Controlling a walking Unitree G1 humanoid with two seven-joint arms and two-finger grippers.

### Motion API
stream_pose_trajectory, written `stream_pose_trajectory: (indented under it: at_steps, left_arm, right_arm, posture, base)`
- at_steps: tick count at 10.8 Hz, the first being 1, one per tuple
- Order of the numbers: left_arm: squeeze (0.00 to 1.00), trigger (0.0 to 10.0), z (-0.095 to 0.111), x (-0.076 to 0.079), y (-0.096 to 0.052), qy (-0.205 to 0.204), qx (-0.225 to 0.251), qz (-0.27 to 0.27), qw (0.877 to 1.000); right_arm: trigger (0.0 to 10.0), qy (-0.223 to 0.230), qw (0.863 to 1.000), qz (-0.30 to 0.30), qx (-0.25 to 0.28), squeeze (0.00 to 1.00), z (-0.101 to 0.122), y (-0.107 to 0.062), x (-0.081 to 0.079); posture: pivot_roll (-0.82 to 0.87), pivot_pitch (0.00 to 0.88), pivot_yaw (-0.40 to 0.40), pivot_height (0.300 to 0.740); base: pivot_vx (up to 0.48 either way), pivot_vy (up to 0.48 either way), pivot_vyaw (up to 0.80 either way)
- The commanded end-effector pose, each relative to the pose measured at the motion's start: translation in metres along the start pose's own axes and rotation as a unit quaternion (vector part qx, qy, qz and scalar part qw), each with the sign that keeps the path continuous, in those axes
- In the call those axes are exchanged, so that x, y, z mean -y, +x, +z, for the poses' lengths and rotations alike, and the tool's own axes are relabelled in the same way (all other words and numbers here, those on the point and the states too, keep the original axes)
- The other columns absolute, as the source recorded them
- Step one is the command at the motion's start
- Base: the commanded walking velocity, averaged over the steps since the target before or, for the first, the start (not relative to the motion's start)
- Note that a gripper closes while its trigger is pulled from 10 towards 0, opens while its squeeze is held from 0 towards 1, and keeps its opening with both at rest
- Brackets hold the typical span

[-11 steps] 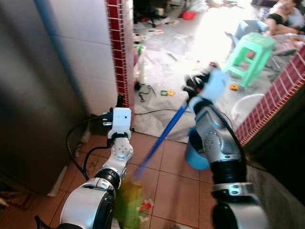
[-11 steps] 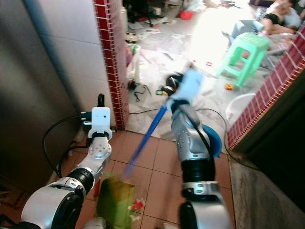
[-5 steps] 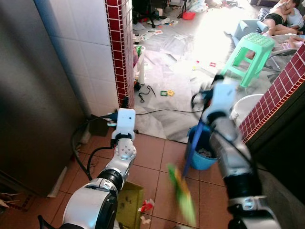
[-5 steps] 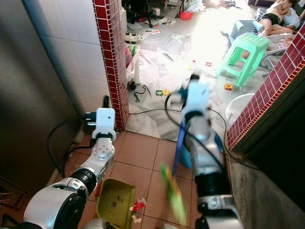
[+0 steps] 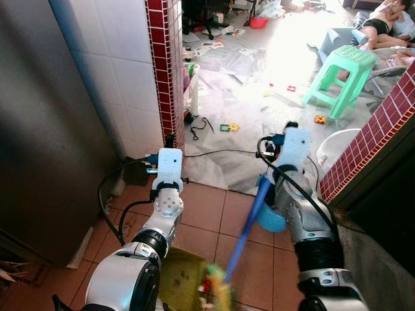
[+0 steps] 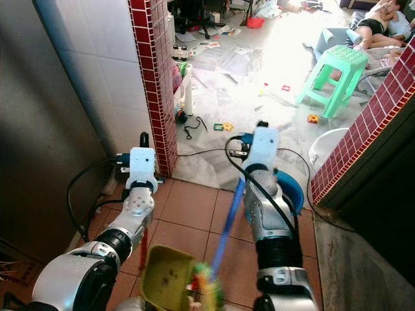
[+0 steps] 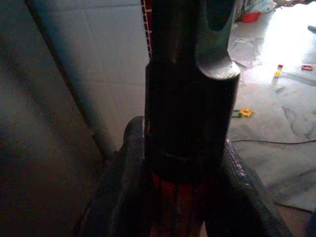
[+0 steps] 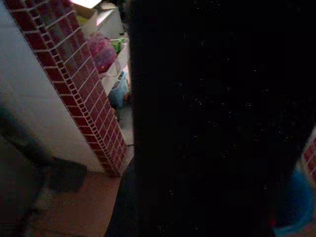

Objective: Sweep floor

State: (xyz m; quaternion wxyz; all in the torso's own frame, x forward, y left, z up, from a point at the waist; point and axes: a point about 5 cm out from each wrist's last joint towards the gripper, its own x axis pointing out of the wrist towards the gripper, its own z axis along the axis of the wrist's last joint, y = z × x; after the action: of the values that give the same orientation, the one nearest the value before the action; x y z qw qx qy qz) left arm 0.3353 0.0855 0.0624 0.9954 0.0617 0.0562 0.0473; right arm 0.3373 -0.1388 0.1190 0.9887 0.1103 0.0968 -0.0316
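My right gripper (image 5: pixel 280 133) is shut on the blue handle (image 6: pixel 228 223) of a broom. The handle slants down to green bristles (image 6: pixel 206 289) on the terracotta tile floor. The bristles sit against the mouth of a yellow-green dustpan (image 6: pixel 166 280), with small red and white scraps (image 6: pixel 194 284) between them. My left gripper (image 5: pixel 170 138) is raised near the red-tiled column and shut on the dustpan's dark handle (image 7: pixel 187 113), with fingers (image 7: pixel 123 197) on either side of it. The right wrist view is black in the middle.
A red-tiled column (image 5: pixel 162 65) and a grey metal surface (image 5: pixel 45 129) stand to my left. A low red-tiled wall (image 5: pixel 382 136) is on the right. A blue bucket (image 5: pixel 271 219), a white basin (image 5: pixel 334 146), a green stool (image 5: pixel 340 68), a black cable (image 5: pixel 214 152) and scattered toys lie ahead. A person (image 5: pixel 382 19) lies far right.
The broom swung from the left out to the right, then back left. Its bristles are now at the dustpan's mouth, and the dustpan's mouth faces the bristles.
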Motion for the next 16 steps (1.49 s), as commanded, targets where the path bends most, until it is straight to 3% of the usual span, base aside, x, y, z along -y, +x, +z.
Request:
stream_pose_trajectory:
  at_steps: [1, 3, 4, 5, 8, 11, 14, 15, 16]
  left_arm:
    - [0.00, 10.0, -0.010, 0.004, -0.005, 0.001, -0.030, -0.010, 1.000]
    - [0.00, 10.0, -0.010, 0.004, -0.004, 0.001, -0.030, -0.011, 0.999]
    - [0.00, 10.0, -0.010, 0.003, -0.004, 0.000, -0.030, -0.011, 0.999]
    - [0.00, 10.0, -0.006, 0.002, -0.002, -0.004, -0.020, -0.005, 1.000]
    - [0.00, 10.0, 0.024, -0.017, 0.014, -0.020, 0.052, 0.019, 0.998]
    - [0.00, 10.0, 0.042, -0.045, 0.019, -0.045, 0.117, 0.019, 0.992]
    - [0.00, 10.0, 0.043, -0.062, 0.011, -0.034, 0.154, 0.022, 0.987]
    - [0.00, 10.0, 0.041, -0.071, 0.001, -0.024, 0.166, 0.031, 0.985]
    - [0.00, 10.0, 0.036, -0.073, -0.005, -0.035, 0.148, 0.030, 0.988]
  right_arm:
    - [10.0, 0.104, 0.995, 0.013, 0.004, 0.00, 0.010, 0.003, -0.011]
    - [10.0, 0.171, 0.983, 0.049, 0.045, 0.00, 0.032, 0.002, -0.024]
    - [10.0, 0.187, 0.978, 0.075, 0.062, 0.00, 0.043, 0.002, -0.031]
    - [10.0, 0.170, 0.976, 0.102, 0.087, 0.00, 0.054, 0.000, -0.036]
    - [10.0, 0.011, 0.973, 0.158, 0.170, 0.00, 0.076, -0.005, -0.040]
    - [10.0, -0.074, 0.962, 0.149, 0.217, 0.00, 0.103, -0.002, -0.032]
    - [10.0, -0.120, 0.955, 0.153, 0.223, 0.00, 0.097, -0.001, -0.030]
    - [10.0, -0.161, 0.947, 0.177, 0.215, 0.00, 0.090, -0.001, -0.035]
    - [10.0, -0.175, 0.944, 0.192, 0.201, 0.00, 0.081, -0.001, -0.037]
  posture:
    - [-0.15, 0.000, 0.001, 0.740]
    - [-0.16, 0.000, 0.000, 0.740]
    - [-0.16, 0.000, -0.002, 0.740]
    - [-0.16, 0.000, -0.002, 0.740]
    - [-0.15, 0.000, -0.010, 0.740]
    - [-0.12, 0.000, -0.030, 0.740]
    - [-0.10, 0.000, -0.007, 0.740]
    - [-0.09, 0.000, 0.035, 0.740]
    - [-0.09, 0.000, 0.052, 0.740]
  base:
    - [0.000, 0.000, 0.00]
    - [0.000, 0.000, 0.00]
    - [0.000, 0.000, 0.00]
    - [0.000, 0.000, 0.00]
    - [0.000, 0.000, 0.00]
    - [0.000, 0.000, 0.00]
    - [0.000, 0.000, 0.00]
    - [0.000, 0.000, 0.00]
    - [0.000, 0.000, 0.00]
